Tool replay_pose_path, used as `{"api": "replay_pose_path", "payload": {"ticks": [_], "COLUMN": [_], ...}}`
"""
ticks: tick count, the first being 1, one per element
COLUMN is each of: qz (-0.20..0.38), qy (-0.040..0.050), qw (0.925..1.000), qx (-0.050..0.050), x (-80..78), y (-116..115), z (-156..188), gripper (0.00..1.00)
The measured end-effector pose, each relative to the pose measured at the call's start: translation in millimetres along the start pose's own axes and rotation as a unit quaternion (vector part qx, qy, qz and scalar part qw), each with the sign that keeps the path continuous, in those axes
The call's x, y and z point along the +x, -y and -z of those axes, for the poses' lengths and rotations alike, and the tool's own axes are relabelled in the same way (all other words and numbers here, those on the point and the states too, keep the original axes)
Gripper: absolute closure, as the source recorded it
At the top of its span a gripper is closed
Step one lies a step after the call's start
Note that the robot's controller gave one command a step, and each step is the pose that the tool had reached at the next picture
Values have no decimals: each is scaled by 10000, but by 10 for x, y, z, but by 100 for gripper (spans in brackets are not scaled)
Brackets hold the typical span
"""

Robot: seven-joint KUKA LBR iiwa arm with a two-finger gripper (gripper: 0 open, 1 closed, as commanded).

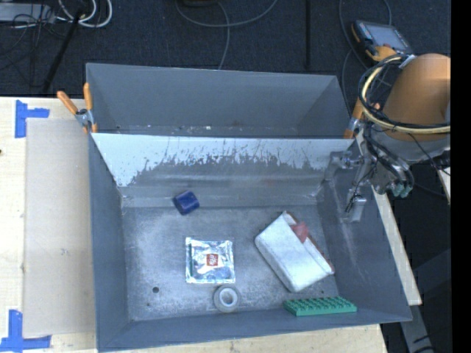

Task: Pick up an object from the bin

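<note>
Camera view from above: the gripper (354,206) is seen at the right side of the grey bin (221,116), hung above the sloping right wall and clear of everything on the floor. Nothing is seen held in it, and whether it is set wide or narrow cannot be told. Nearest to it, just left and lower, a white packet (293,256) with a red patch (299,232) at its upper end lies slantwise. A green toothed strip (321,306) lies below the packet, by the front wall. Further left are found a grey ring (227,298), a silver foil sachet (210,260) and, well apart by the back wall, a small blue block (186,201).
</note>
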State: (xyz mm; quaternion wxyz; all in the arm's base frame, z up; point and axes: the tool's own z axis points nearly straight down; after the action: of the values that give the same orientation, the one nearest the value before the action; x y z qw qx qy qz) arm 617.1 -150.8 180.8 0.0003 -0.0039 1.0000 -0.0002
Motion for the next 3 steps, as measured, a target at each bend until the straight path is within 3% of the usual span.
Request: {"api": "replay_pose_path", "payload": {"ticks": [1,2,3], "qz": [3059,3049,2805], "qy": [-24,5,37], "qw": [9521,9524,9598], "qx": [-27,-13,4], "x": [132,113,370], "y": [-790,-780,-1013], "z": [-1137,-1111,-69], "gripper": [0,100,100]}}
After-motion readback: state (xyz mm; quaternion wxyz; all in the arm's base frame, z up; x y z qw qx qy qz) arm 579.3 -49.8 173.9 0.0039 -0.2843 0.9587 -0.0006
